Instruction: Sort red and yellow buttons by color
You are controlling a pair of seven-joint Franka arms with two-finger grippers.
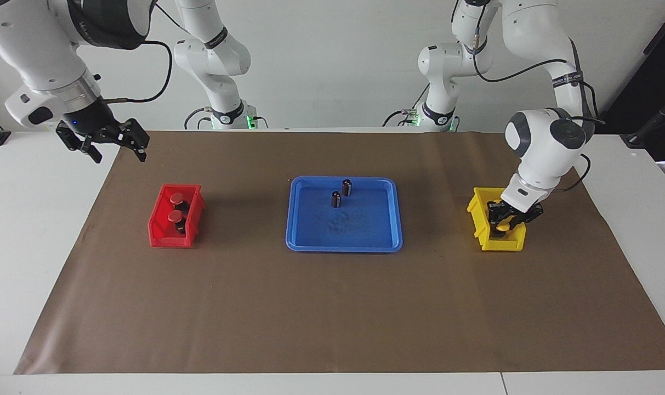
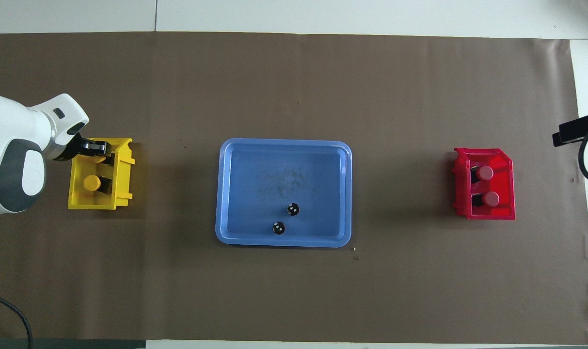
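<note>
Down at the left arm's end: the left gripper sits low in the yellow bin, right on the second yellow button.
Left jaws: whether they are clamped on that button or parting, I cannot tell.
Key relation: the button lies directly under the fingertips, cap up, in the half of the bin farther from the robots; I judge a straight lift clears it.
First yellow button: seated in the nearer half of the same bin, yellow dome on a black base.
Red buttons: and, side by side in the red bin at the right arm's end, caps up on dark bases.
Right gripper: waits high over the table edge, jaws wide apart, holding nothing.
Blue tray: mid-table, only two dark cylinders standing in it.
Progress: my read, all four buttons are in matching bins and only the release and retreat remain.
</note>
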